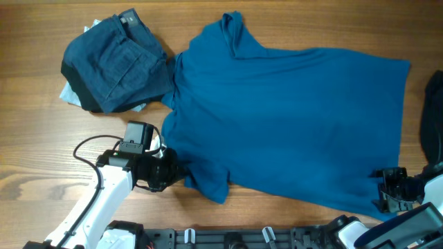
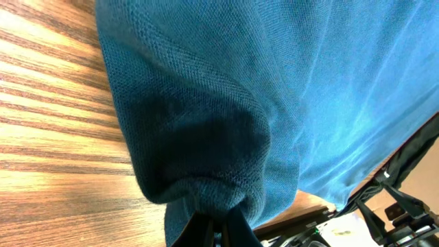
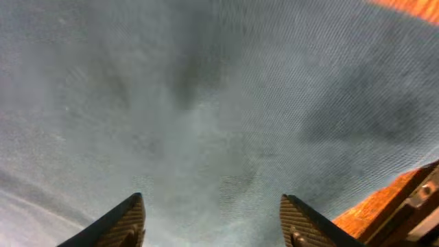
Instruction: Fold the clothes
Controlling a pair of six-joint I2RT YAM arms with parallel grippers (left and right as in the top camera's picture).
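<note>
The cobalt-blue shirt (image 1: 291, 117) lies spread flat across the table, collar towards the left side. My left gripper (image 1: 181, 176) is at the near sleeve, shut on a bunched fold of the shirt (image 2: 274, 89). In the left wrist view the gathered knit disappears between the closed left gripper (image 2: 218, 230). My right gripper (image 1: 385, 188) sits at the shirt's near right hem. In the right wrist view the right gripper (image 3: 212, 206) stands with its fingers (image 3: 130, 219) wide apart, pressed close over the shirt (image 3: 206, 103), which fills the gap between them.
A folded dark denim garment (image 1: 114, 66) lies at the far left on a pale blue piece (image 1: 69, 93). A black garment (image 1: 432, 117) hangs at the right edge. Bare wood (image 1: 41, 159) shows at the near left. The arm bases (image 1: 228, 238) line the front edge.
</note>
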